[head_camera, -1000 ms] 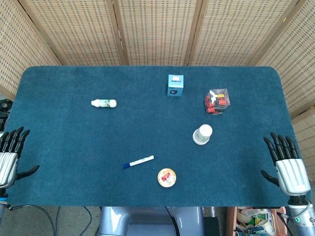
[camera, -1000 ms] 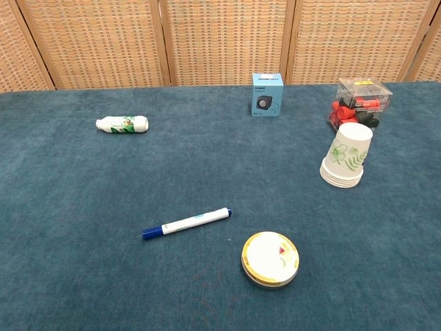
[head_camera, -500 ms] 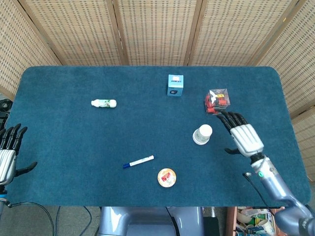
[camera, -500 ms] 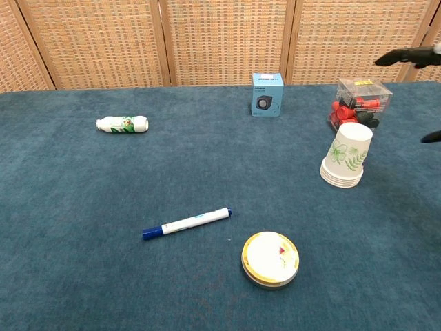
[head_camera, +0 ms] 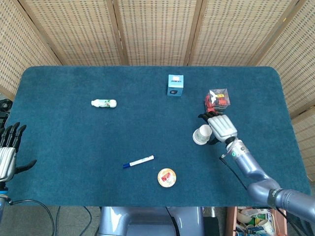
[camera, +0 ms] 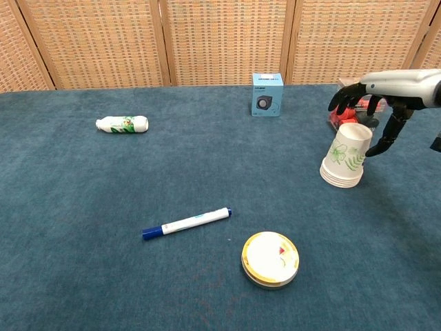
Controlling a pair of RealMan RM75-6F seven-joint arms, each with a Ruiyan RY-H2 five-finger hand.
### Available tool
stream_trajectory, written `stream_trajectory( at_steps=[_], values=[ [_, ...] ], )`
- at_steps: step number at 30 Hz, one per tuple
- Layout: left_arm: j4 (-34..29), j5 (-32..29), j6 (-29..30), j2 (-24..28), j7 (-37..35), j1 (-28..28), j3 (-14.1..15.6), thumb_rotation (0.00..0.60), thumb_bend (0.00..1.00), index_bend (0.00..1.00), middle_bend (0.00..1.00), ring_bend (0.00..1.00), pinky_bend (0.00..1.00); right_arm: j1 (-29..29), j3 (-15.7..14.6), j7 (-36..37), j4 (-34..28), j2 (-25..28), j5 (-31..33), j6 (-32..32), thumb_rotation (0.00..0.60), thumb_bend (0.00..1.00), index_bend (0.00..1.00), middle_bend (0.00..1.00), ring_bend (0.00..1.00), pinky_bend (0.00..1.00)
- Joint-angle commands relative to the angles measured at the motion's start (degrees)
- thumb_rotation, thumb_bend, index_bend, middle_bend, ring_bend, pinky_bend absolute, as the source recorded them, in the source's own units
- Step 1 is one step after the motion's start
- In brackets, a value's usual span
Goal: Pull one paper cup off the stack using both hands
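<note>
A stack of white paper cups point(camera: 345, 157) with a green leaf print stands upside down on the blue table, right of centre; the head view shows the stack point(head_camera: 202, 134) from above. My right hand point(camera: 375, 93) hovers just right of the stack, fingers spread and reaching past behind it, thumb hanging down at its right side. The head view shows this right hand point(head_camera: 221, 127) right beside the cups. Whether it touches them I cannot tell. My left hand point(head_camera: 7, 152) is over the table's left edge, fingers apart, holding nothing.
A clear box of red items point(camera: 360, 103) sits right behind the cups, just beyond my right hand. A blue box point(camera: 267, 94) stands at the back. Also on the table lie a pen point(camera: 186, 222), a round tin point(camera: 270, 258) and a small white bottle point(camera: 122, 124).
My right hand has swept in from the table's right edge to just right of the cup stack. The left hand has barely moved.
</note>
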Motion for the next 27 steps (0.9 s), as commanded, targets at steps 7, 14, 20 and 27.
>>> stream_trajectory(
  at_steps=[7, 14, 20, 27],
  values=[
    [0.2, -1.1, -1.4, 0.0, -0.2, -0.3, -0.8, 0.6, 0.13, 0.0, 0.0, 0.0, 0.0, 2.2, -0.2, 1.2, 4.0, -3.8, 1.4, -1.5, 0.6, 0.29, 0.31, 0.38, 0.27, 0.44],
    [0.4, -1.3, -1.8, -0.1, -0.1, -0.3, -1.0, 0.6, 0.14, 0.0, 0.0, 0.0, 0.0, 2.5, -0.8, 0.5, 6.9, -5.7, 1.0, -0.1, 0.6, 0.37, 0.42, 0.47, 0.35, 0.54],
    [0.4, -1.3, -2.3, -0.2, 0.2, -0.5, -1.1, 0.6, 0.14, 0.0, 0.0, 0.0, 0.0, 2.3, -1.3, 0.3, 7.1, -5.8, 0.3, 0.8, 0.6, 0.44, 0.5, 0.55, 0.43, 0.66],
    [0.3, -0.8, -2.4, -0.2, 0.5, -1.0, -1.5, 0.6, 0.13, 0.0, 0.0, 0.0, 0.0, 1.3, -0.1, 5.3, 4.3, -4.3, -1.1, 2.2, 0.6, 0.49, 0.51, 0.56, 0.44, 0.67]
  ],
)
